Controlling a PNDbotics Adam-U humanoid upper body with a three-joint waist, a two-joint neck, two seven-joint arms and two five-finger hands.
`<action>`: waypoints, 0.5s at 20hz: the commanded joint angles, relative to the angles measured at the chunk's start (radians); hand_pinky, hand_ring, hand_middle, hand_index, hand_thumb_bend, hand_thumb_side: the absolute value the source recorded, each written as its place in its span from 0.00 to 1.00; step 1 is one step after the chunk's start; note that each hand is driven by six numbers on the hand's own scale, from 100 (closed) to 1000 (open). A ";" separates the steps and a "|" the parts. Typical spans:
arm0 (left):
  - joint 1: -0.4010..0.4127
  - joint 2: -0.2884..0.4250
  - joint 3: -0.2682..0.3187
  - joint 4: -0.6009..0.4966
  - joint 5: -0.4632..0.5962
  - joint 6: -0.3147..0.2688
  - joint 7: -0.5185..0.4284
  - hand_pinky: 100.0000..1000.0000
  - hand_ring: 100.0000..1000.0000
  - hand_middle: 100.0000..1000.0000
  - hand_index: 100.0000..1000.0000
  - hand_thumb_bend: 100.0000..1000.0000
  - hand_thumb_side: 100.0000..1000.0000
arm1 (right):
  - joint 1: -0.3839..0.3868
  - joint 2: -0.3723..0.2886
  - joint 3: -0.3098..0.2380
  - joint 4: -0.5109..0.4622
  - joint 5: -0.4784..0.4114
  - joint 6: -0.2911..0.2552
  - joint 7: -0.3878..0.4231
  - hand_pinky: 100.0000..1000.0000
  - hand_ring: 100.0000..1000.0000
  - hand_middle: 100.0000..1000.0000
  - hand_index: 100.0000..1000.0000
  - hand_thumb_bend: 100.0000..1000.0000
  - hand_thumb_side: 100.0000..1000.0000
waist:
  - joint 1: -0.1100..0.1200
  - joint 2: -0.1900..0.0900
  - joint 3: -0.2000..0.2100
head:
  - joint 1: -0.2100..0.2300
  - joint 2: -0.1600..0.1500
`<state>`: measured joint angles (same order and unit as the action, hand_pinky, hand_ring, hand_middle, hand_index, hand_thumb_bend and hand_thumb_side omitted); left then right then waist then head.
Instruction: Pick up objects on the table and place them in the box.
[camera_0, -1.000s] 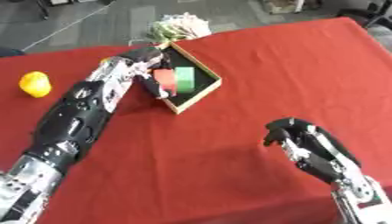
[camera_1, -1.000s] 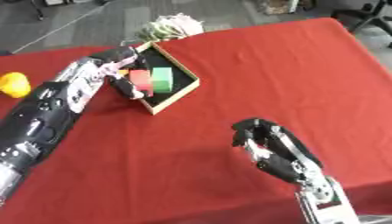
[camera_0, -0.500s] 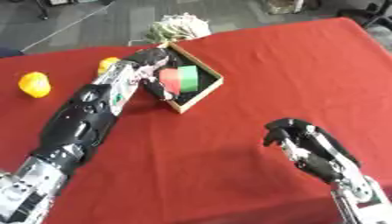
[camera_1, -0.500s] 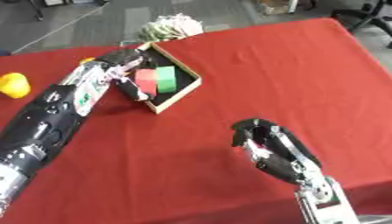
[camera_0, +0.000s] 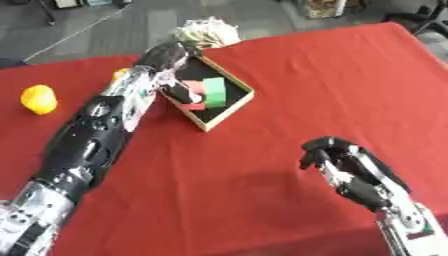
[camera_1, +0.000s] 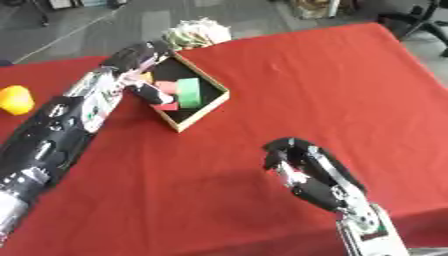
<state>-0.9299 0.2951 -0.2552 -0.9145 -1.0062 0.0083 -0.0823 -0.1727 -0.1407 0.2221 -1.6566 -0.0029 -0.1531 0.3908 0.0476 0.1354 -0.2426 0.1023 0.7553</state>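
A shallow box with a wooden rim and dark inside stands at the far middle of the red table. A green block and a red block lie in it. My left hand hangs over the box's left part, its fingers reaching nearly level into it, next to the red block, with nothing held. Left of my forearm, a small orange thing peeks out and a yellow object lies on the table. My right hand hovers at the lower right, fingers curled on nothing.
A crumpled white and green bundle lies at the table's far edge, just behind the box. The red cloth stretches to the right, with grey floor beyond the far edge.
My left hand has shifted slightly toward the far end of the box, fingers higher. The right hand and the blocks have stayed put.
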 joint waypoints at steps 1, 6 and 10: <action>-0.012 0.059 0.017 -0.038 0.031 0.012 0.038 0.78 0.71 0.74 0.84 0.46 0.14 | -0.008 -0.004 -0.006 -0.010 0.003 -0.001 -0.004 0.70 0.54 0.49 0.69 0.00 0.36 | 0.002 -0.006 0.005 | -0.008 -0.013; -0.001 0.165 0.048 -0.118 0.089 0.045 0.033 0.78 0.70 0.73 0.84 0.46 0.07 | -0.004 -0.011 -0.013 -0.009 0.008 -0.002 -0.011 0.70 0.54 0.49 0.68 0.00 0.36 | 0.006 -0.007 0.021 | -0.020 -0.014; 0.018 0.251 0.097 -0.111 0.105 0.108 0.026 0.78 0.70 0.73 0.84 0.47 0.05 | -0.002 -0.016 -0.016 -0.008 0.010 -0.003 -0.014 0.70 0.54 0.49 0.68 0.00 0.36 | 0.008 -0.007 0.034 | -0.029 -0.018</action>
<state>-0.8972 0.4891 -0.1822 -1.0151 -0.9088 0.0967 -0.0559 -0.1666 -0.1458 0.2149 -1.6561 0.0028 -0.1546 0.3817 0.0476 0.1354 -0.2092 0.0771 0.7521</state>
